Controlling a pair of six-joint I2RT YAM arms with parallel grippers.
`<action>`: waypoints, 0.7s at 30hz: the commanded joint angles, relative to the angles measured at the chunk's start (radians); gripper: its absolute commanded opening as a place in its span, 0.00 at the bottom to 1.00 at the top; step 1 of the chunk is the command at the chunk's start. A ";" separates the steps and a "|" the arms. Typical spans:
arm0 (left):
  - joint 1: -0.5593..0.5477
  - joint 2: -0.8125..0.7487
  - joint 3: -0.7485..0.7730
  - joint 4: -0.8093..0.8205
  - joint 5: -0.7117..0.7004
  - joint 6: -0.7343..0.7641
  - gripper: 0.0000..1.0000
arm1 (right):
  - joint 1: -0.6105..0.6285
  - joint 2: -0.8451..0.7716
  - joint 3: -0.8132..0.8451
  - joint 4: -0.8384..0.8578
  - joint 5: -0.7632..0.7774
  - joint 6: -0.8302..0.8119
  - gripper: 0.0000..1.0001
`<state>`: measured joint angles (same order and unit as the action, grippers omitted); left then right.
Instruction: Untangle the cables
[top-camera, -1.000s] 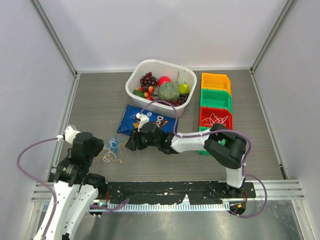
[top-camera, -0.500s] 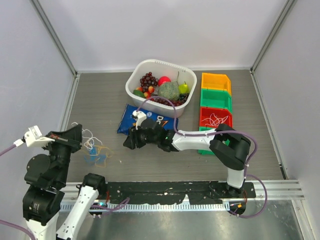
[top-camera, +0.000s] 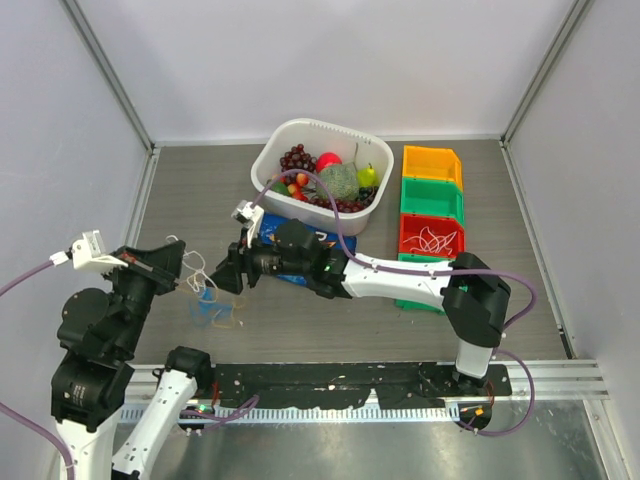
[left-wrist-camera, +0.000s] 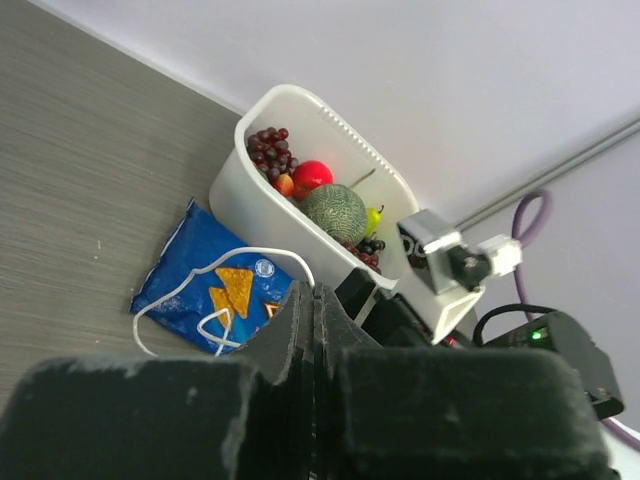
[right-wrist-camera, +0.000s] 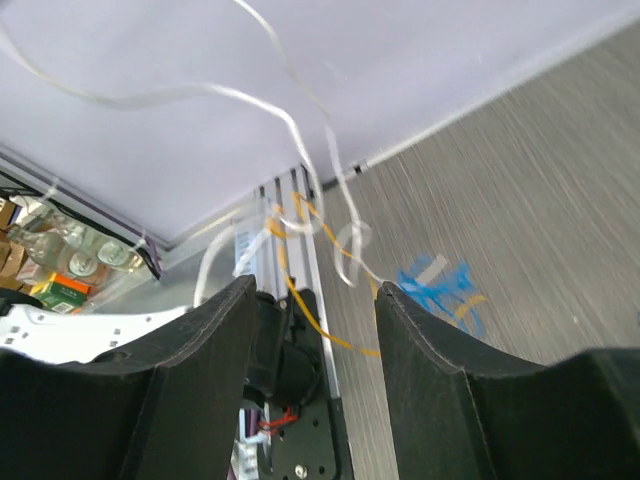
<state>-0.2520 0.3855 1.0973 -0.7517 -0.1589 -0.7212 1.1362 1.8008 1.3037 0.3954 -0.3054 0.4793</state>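
1. Grey wood-grain bench (top-camera: 200, 190) carries everything; two arms reach over its near-left part.
2. One white tub (top-camera: 268, 172) of fruit stands at the far middle.
3. Four bins stand in a row on the right: orange (top-camera: 432, 165), green (top-camera: 432, 198), red (top-camera: 410, 236) holding one white cord (top-camera: 432, 241), and a second green one (top-camera: 403, 261) mostly hidden by the right arm.
4. One blue chip bag (left-wrist-camera: 195, 290) lies in front of the tub, partly under the right arm.
5. Left fingers (left-wrist-camera: 315, 320) are pressed together on the white cable (top-camera: 196, 266), raised off the bench.
6. Right fingers (top-camera: 222, 280) stand well apart and hold nothing, just beside the tangle.
7. Three cables make up the tangle at the near left: the white cable's strands slant up and left to the left fingers, which sets its long axis; the blue cable (top-camera: 207, 300) and yellow cable (top-camera: 226, 321) hang bunched in the air below.
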 joint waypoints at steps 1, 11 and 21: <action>0.005 0.010 -0.011 0.061 0.062 0.017 0.00 | 0.005 -0.049 0.086 0.063 -0.018 -0.039 0.57; 0.005 0.033 -0.017 0.080 0.133 -0.027 0.00 | 0.005 0.018 0.193 -0.004 0.143 -0.054 0.53; 0.005 0.093 0.099 0.043 0.062 -0.092 0.00 | 0.008 0.111 0.149 -0.029 0.361 -0.050 0.37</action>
<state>-0.2520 0.4648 1.1145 -0.7383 -0.0566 -0.8028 1.1416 1.8900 1.4857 0.3656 -0.0879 0.4458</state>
